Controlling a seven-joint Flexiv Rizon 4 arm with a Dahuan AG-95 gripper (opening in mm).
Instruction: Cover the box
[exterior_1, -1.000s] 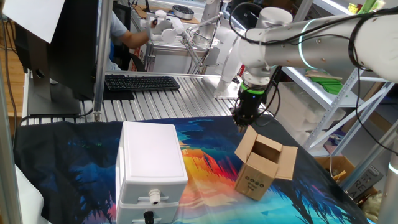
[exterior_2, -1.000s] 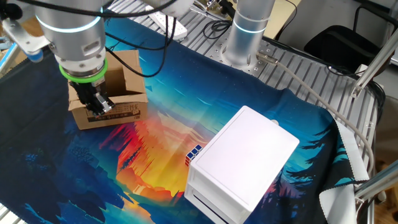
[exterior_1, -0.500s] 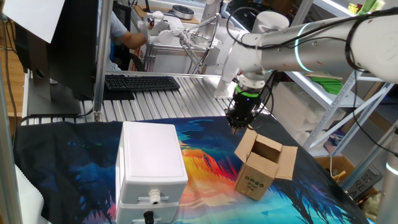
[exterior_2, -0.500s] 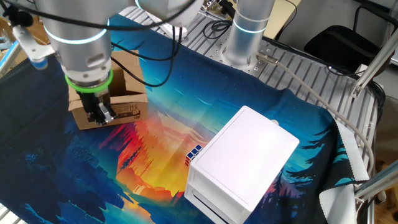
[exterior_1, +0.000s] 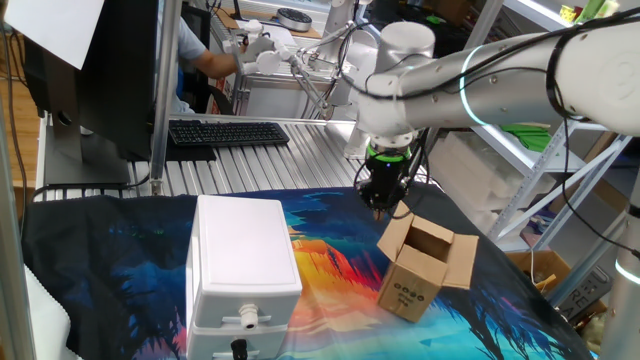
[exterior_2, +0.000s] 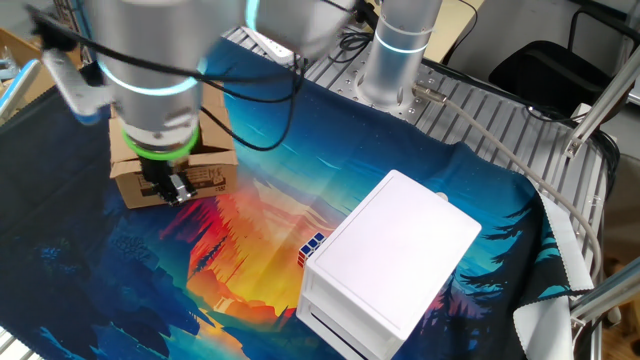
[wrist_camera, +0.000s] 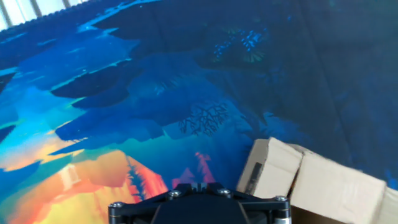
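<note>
A colourful printed cloth in blue, orange and red (exterior_1: 330, 265) covers the slatted metal table (exterior_1: 250, 165) and carries everything else. The biggest thing on it is a large white plastic case with a front connector (exterior_1: 243, 270), standing at about 9 o'clock from the carton in one fixed view, well apart from it. Behind the cloth, on the bare slats, lies a black computer keyboard (exterior_1: 228, 132). In the other fixed view a small cube with blue and white faces (exterior_2: 311, 246) sits just beside the white case, at its 9 o'clock edge.

The small brown cardboard box with black printed marks (exterior_1: 425, 268) stands on the cloth with its top flaps spread open and upright. The robot's two-finger gripper (exterior_1: 382, 207) points steeply downward with its jaws fully together, gripping nothing. It hangs near the box's 11 o'clock flap. In the hand view the box lies at 4 o'clock.
</note>
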